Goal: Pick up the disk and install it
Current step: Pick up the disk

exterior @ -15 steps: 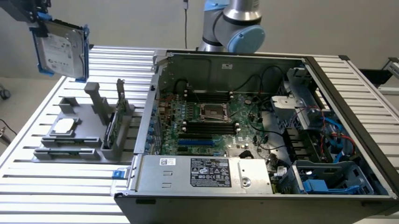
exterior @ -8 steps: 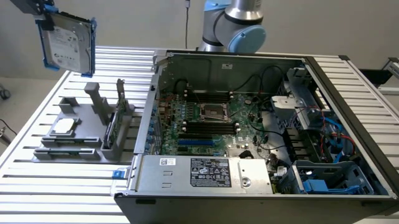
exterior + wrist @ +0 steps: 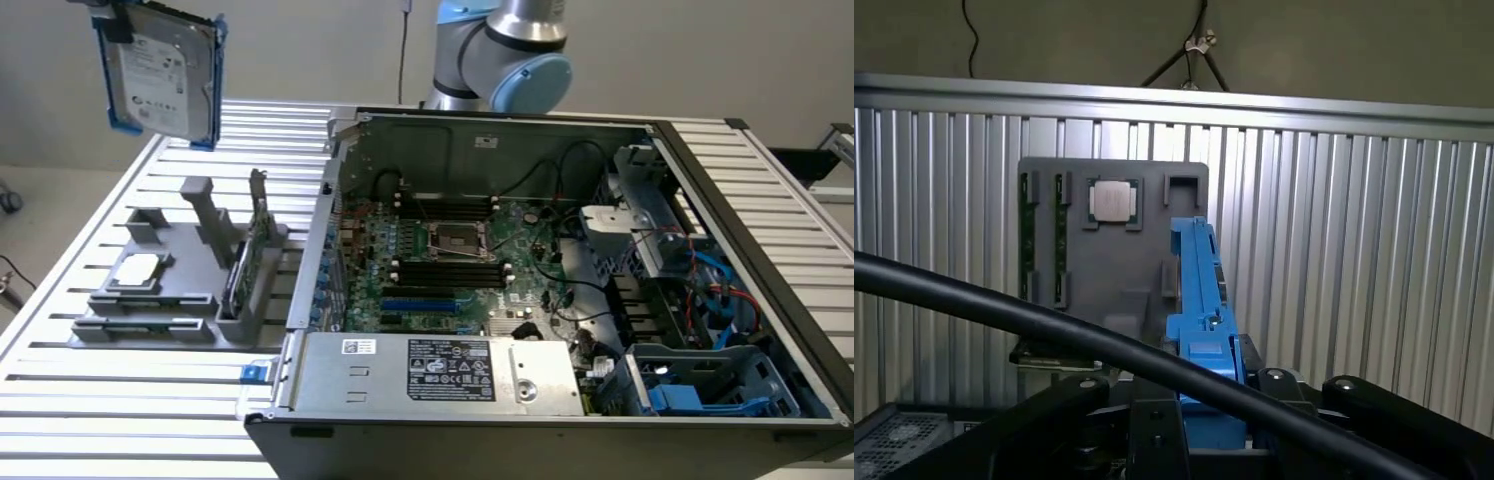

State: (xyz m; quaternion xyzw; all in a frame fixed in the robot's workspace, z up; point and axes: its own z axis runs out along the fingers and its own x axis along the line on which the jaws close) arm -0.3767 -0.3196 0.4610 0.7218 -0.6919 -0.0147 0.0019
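Note:
The disk [image 3: 160, 70], a silver-grey hard drive with a white label in bright blue rails, hangs upright high above the slatted table at the exterior view's far left. My gripper [image 3: 114, 15] is shut on its upper end, mostly cut off by the frame. In the wrist view the disk [image 3: 1199, 300] is seen edge-on as a blue rail running away from my gripper [image 3: 1204, 410], whose black fingers [image 3: 1084, 415] close on either side. The disk is well clear of the open computer case [image 3: 507, 118].
Under the disk, a grey parts holder [image 3: 174, 300] [image 3: 1114, 260] carries a small silver chip [image 3: 138, 270] [image 3: 1114, 200] and an upright green card [image 3: 244, 270]. The case's blue-lined drive bay [image 3: 694, 385] lies at the exterior view's lower right. A black cable [image 3: 1054, 325] crosses the wrist view.

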